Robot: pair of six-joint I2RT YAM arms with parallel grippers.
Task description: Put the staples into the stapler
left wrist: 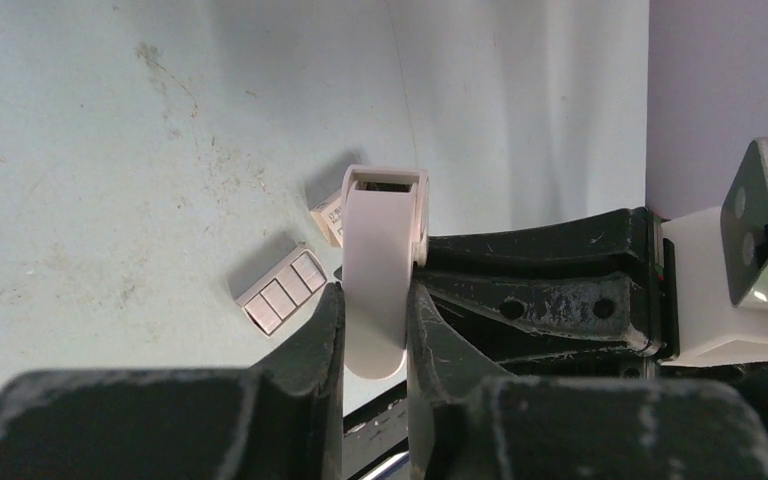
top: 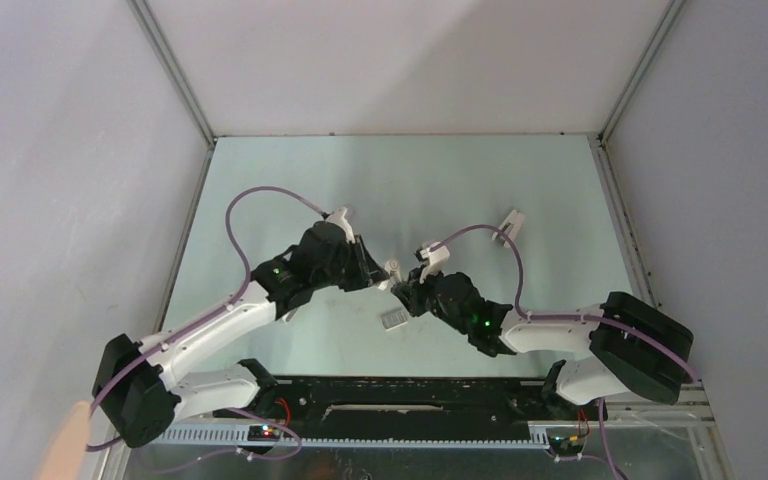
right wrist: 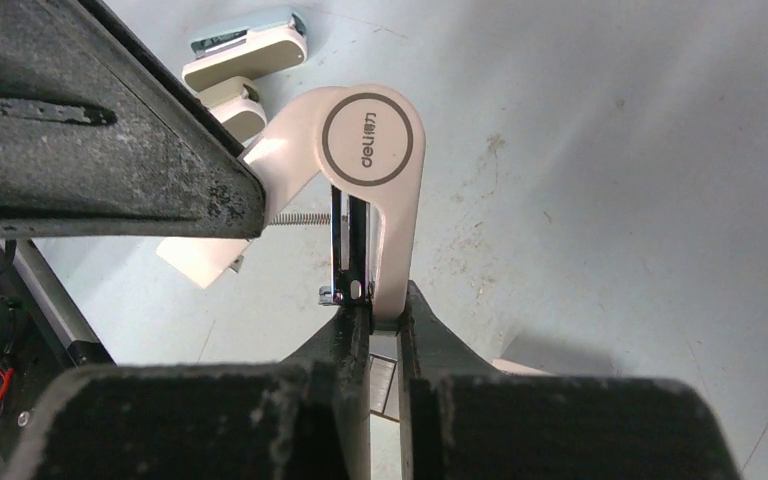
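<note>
The stapler (right wrist: 370, 140) is held in the air above the middle of the bench (top: 460, 190), swung open at its round hinge so that its two white arms stand at an angle to each other. The left claw (left wrist: 375, 305) is clamped across one white arm, whose hollow end points away from that claw. The right claw (right wrist: 378, 312) is clamped on the other arm, the one carrying the metal channel (right wrist: 345, 250), with a thin spring (right wrist: 300, 218) stretched between the two arms. Whether the channel already holds anything cannot be told. The staples (left wrist: 282, 293) are not in the stapler: the flat grey block lies on the bench below the held stapler, on the side toward the arm bases, and touches neither claw. Seen from overhead, its long axis runs roughly across the bench, slightly tilted. The right claw appears marginally nearer to it than the left. Both claws are occupied, so one would probably have to release its arm of the stapler before the block can be picked up. A small white box (left wrist: 328, 215) lies just beyond the staples; its contents are not visible.
</note>
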